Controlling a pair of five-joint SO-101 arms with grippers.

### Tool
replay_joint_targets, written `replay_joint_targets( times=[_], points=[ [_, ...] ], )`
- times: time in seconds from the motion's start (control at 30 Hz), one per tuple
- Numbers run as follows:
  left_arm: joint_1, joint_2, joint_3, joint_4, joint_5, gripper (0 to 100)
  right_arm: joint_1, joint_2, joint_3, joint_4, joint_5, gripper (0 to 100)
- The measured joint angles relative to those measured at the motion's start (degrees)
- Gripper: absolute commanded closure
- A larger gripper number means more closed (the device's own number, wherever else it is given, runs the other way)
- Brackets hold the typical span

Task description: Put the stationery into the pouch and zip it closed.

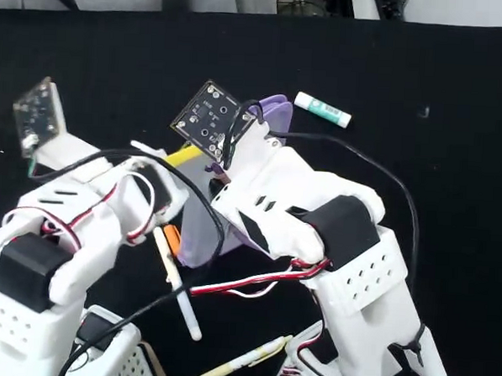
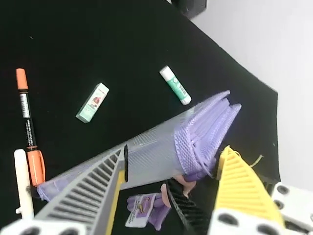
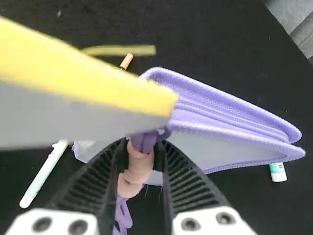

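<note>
Early stage, nothing packed yet. All the stationery lies loose on the black table (image 1: 454, 165): marker (image 2: 27, 122), white pen (image 2: 22, 183), eraser (image 2: 92, 102), glue stick (image 2: 176, 85) and a thin pen (image 1: 233, 366) at the near edge. The pouch (image 3: 230, 132) sits between the two arms, tipped up on its long edge, and looks flat and empty. Its zip seems closed along the top, though part of it is hidden.

The right gripper (image 3: 141, 149) has its black ribbed fingers pinched tight on the zip pull (image 3: 134, 176) at one end of the pouch. The left gripper (image 2: 175, 149) has its jaws spread wide with the pouch body between them. Both jaws seem to touch it, so I read that as a hold. My guess is the step in hand is opening the zip. Left to do: open it, load five items, zip it shut.

Materials:
- Pouch: lilac woven fabric at the end and along the zip tape, with a pale mesh or see-through side panel. It is soft and floppy, and a purple tag (image 2: 144, 210) hangs below it.
- Pull: a small pink rubbery tab on a purple loop.
- Marker: a hard cylinder with an orange cap and orange end.
- White pen: slim, smooth plastic.
- Eraser: a small green-and-white block in a sleeve.
- Glue stick: a short white tube with a green label, likely to roll.
- Left jaws: yellow and grey ribbed plastic.
</note>
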State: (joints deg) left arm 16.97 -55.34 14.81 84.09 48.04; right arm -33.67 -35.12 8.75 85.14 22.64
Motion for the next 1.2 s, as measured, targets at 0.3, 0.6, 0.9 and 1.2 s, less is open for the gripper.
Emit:
replay_joint_targets(
  times=[0.3,0.6,0.9,1.2],
  points=[
    [-1.49,-0.09,4.92,-3.43,0.00,70,0.00,0.00,0.44,0.00,0.00,98.8],
    [-2.73,-0.09,5.80,-3.78,0.00,79,-0.09,0.00,1.58,-0.97,0.00,98.8],
    [-4.31,-0.88,4.31,-4.57,-6.24,94,-0.26,0.00,1.93,-1.05,0.00,98.8],
    [-4.48,-0.88,4.48,-4.66,-7.65,95,-0.26,0.00,2.02,-1.41,0.00,98.8]
  ],
)
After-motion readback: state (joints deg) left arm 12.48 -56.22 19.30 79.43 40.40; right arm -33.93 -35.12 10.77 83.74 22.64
